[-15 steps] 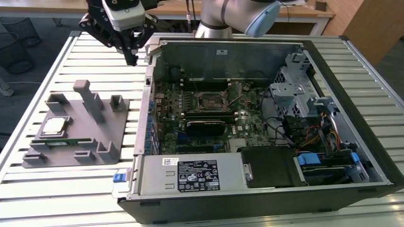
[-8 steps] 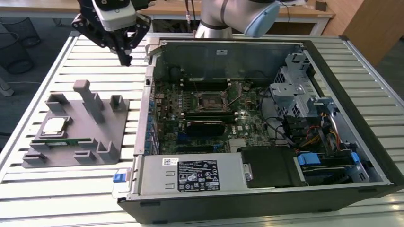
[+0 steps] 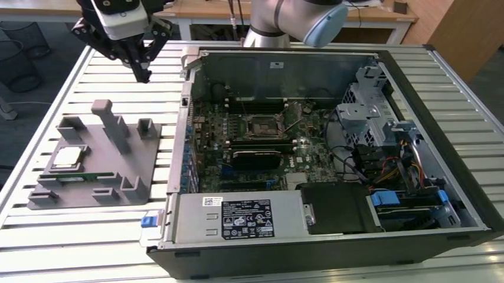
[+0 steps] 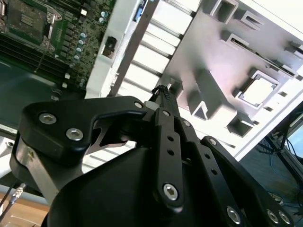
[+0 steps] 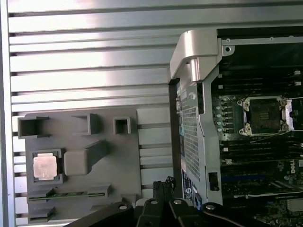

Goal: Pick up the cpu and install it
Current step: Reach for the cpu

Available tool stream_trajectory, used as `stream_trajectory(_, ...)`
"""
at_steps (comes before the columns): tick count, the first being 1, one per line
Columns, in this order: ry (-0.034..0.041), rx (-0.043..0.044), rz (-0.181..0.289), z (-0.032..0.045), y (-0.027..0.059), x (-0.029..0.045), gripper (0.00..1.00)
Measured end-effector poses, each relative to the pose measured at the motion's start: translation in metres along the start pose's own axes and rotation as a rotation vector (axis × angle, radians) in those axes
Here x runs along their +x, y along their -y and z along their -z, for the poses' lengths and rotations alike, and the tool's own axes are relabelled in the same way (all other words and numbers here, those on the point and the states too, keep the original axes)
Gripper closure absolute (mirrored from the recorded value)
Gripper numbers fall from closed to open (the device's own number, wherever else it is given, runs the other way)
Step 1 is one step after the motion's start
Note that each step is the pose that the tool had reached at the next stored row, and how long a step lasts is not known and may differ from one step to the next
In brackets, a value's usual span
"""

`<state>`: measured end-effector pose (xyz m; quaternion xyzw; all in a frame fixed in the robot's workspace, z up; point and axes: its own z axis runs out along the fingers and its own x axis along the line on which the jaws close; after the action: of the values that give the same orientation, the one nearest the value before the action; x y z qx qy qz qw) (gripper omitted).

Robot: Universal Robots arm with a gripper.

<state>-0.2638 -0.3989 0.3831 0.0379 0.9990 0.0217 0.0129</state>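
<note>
In the exterior view, the black gripper (image 3: 143, 75) hangs above the white slatted metal table (image 3: 79, 236), its fingers drawn together to a point and holding nothing. The cpu (image 3: 67, 158), a small flat square chip with a silver metal top, lies well below the fingertips and a little toward the exterior view's left of them, seated in a square pocket of a grey moulded holder plate (image 3: 146, 162). A long narrow green memory stick (image 3: 79, 177) rests in a slot just beside the chip, on the side away from the gripper. Toward the exterior view's right of the gripper stands an open black computer case (image 3: 315, 253), with a square black socket in a metal frame (image 3: 264, 125) on its green board, well apart from the fingertips. In the second wrist view, the gripper (image 4: 161, 91) shows closed and empty fingertips over the slats, between the case wall (image 4: 113, 42) and the holder plate (image 4: 213, 56). The cpu (image 4: 258, 90) sits in its pocket, past the plate's upright posts from the fingertips; the socket (image 4: 26, 21) lies on the opposite side. In the first wrist view, the gripper (image 5: 163, 183) has its tips meeting beside the plate's edge (image 5: 118, 156). The cpu (image 5: 45, 166) lies across the plate from them, the memory stick (image 5: 66, 194) next to it, and the socket (image 5: 265, 115) sits inside the case on the gripper's other side.
</note>
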Motion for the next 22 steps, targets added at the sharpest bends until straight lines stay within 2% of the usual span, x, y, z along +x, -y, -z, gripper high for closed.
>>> stream_trajectory(13,-0.0007,0.0000,0.000,-0.0008,0.0024,0.0309,0.89)
stream_trajectory(22,-0.0012,0.0000,0.000,-0.0017,0.0038,0.0489,0.89)
